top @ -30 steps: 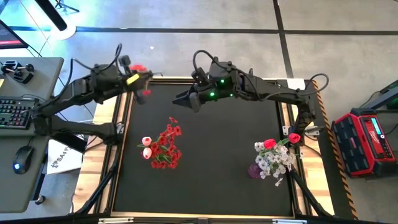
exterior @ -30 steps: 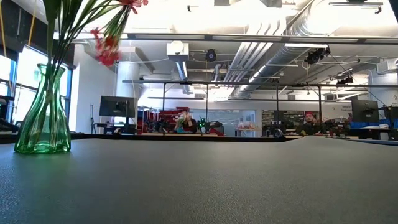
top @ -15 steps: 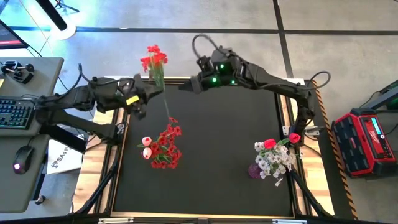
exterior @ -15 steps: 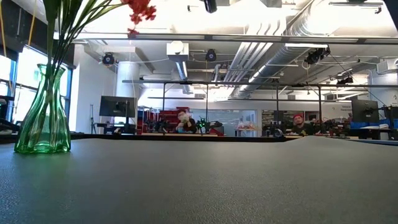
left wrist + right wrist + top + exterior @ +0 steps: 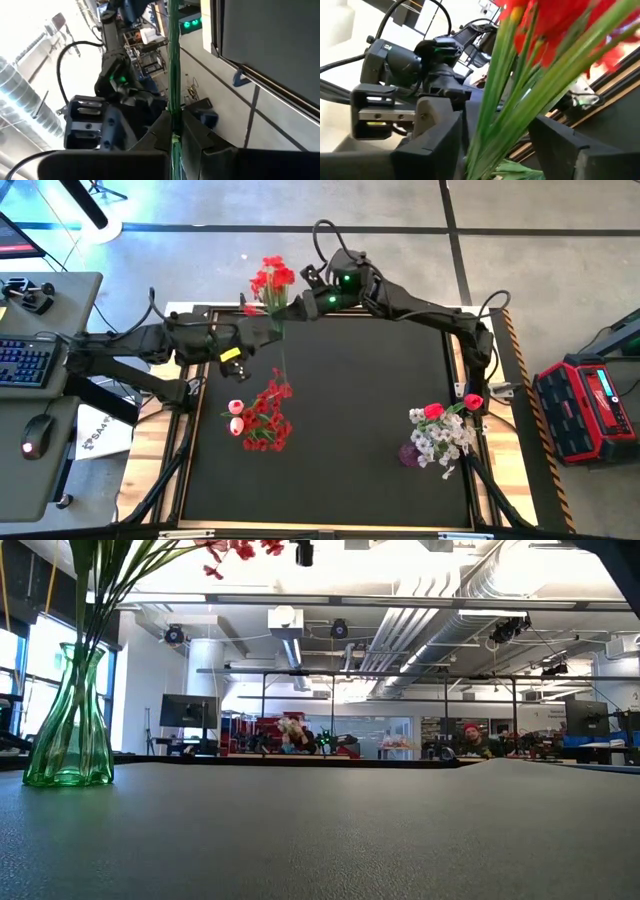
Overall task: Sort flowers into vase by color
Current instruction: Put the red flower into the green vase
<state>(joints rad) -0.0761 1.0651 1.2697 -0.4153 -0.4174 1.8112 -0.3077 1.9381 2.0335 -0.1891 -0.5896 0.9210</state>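
Left gripper (image 5: 268, 330) clamped on the stem of the red sprig (image 5: 272, 278), blossoms up at 11 o'clock over the table's far edge. Right gripper (image 5: 300, 302) sits just beside it, fingers spread around the stems. Green vase (image 5: 68, 720) at 9 o'clock holds red and pink flowers (image 5: 260, 413); the other bunch (image 5: 442, 432) at 4 o'clock holds white sprigs and red-pink rosebuds.

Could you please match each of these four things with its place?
1. red-blossomed green-stemmed sprig
2. green glass vase
3. bunch of small white blossoms
4. red box-shaped case

A. on the floor, right of the black table
B. upright on the table, holding stems
C. clamped in the left pincer, raised over the table's far edge
D. near the table's right edge

Pairs: 1-C, 2-B, 3-D, 4-A
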